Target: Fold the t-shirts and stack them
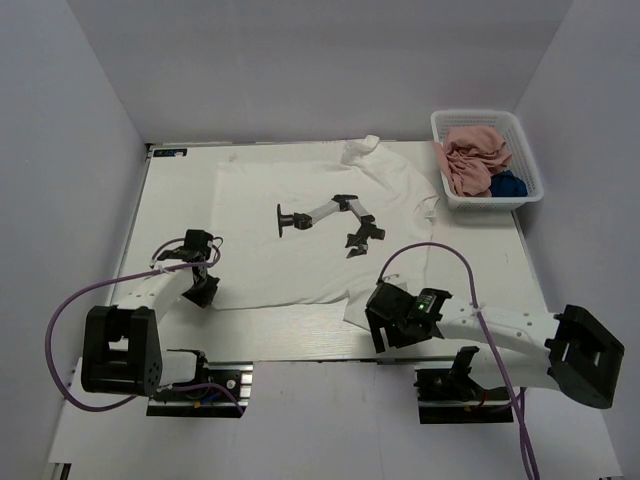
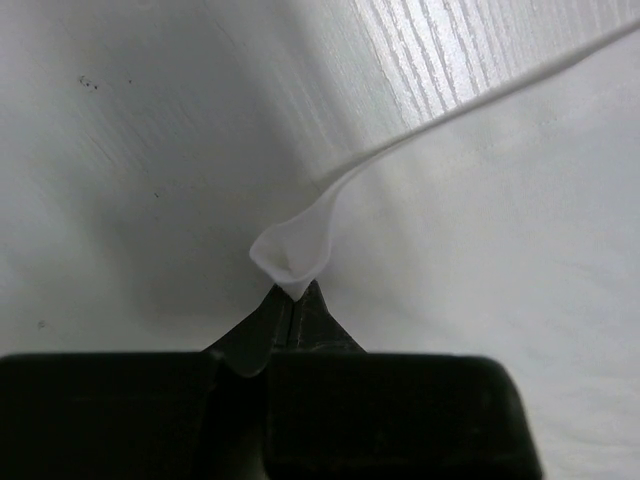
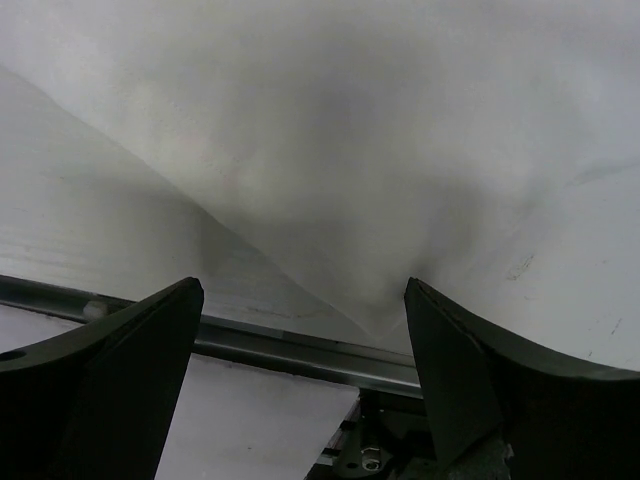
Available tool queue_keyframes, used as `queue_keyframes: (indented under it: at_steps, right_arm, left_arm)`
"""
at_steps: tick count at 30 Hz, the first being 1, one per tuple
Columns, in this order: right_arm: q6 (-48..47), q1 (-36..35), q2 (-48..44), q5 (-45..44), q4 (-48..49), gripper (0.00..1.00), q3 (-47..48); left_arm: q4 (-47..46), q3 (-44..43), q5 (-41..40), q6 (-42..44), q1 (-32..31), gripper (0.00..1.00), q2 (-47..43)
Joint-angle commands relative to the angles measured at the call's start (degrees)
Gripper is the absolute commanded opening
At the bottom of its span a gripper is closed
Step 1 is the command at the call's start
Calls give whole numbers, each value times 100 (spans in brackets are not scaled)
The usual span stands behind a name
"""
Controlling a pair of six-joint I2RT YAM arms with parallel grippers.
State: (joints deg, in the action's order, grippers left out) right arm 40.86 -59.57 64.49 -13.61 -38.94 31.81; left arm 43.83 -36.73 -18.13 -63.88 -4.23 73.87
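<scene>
Cloth of the white t-shirt (image 1: pixel 262 255) lies spread flat on the table (image 1: pixel 178 205) in the top view, collar toward 3 o'clock, with 1 black print near its middle. The left gripper (image 1: pixel 203 288) sits at the shirt's 7 o'clock hem corner and the right gripper (image 1: pixel 380 318) at its 5 o'clock corner. At 2 o'clock from the shirt stands 1 white basket (image 1: pixel 483 115), holding the crumpled pink t-shirt (image 1: pixel 472 155) with the navy t-shirt (image 1: pixel 508 185) at its 4 o'clock: 3 shirts in all, 2 grippers. In the left wrist view the jaws are pinched tight on a small fold of the white hem, whose edge runs off toward 2 o'clock. In the right wrist view the 2 fingers stand wide apart, gripping nothing. The sleeve corner lies between them, nearer the finger at 3 o'clock.
</scene>
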Motion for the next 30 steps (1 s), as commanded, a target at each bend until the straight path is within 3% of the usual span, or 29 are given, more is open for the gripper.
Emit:
queue_keyframes:
  at_steps: [1, 5, 6, 7, 9, 10, 11, 17, 30]
  right_arm:
    - [405, -239, 186, -415, -52, 87, 211]
    - [563, -310, 581, -625, 141, 68, 19]
    - [633, -309, 635, -695, 71, 59, 27]
    - [703, -301, 679, -974, 10, 37, 44]
    - [730, -283, 819, -1144, -227, 30, 246]
    - [678, -248, 811, -1283, -237, 9, 307]
    - [599, -265, 802, -1294, -246, 0, 465]
    - [54, -29, 556, -1566, -264, 0, 1213]
    - [-1694, 2149, 1250, -1075, 843, 0, 2794]
  left_arm:
    - [204, -133, -217, 7, 27, 0, -171]
    - [204, -185, -217, 68, 27, 0, -171]
    - [257, -246, -217, 68, 27, 0, -171]
    - [257, -247, -217, 68, 27, 0, -171]
    - [257, -378, -217, 130, 27, 0, -171]
    - [257, -379, -217, 130, 27, 0, -119]
    - [309, -457, -217, 182, 27, 0, -118]
    - [415, -923, -217, 296, 27, 0, 110]
    - [766, -2942, -349, 481, 27, 0, 1717]
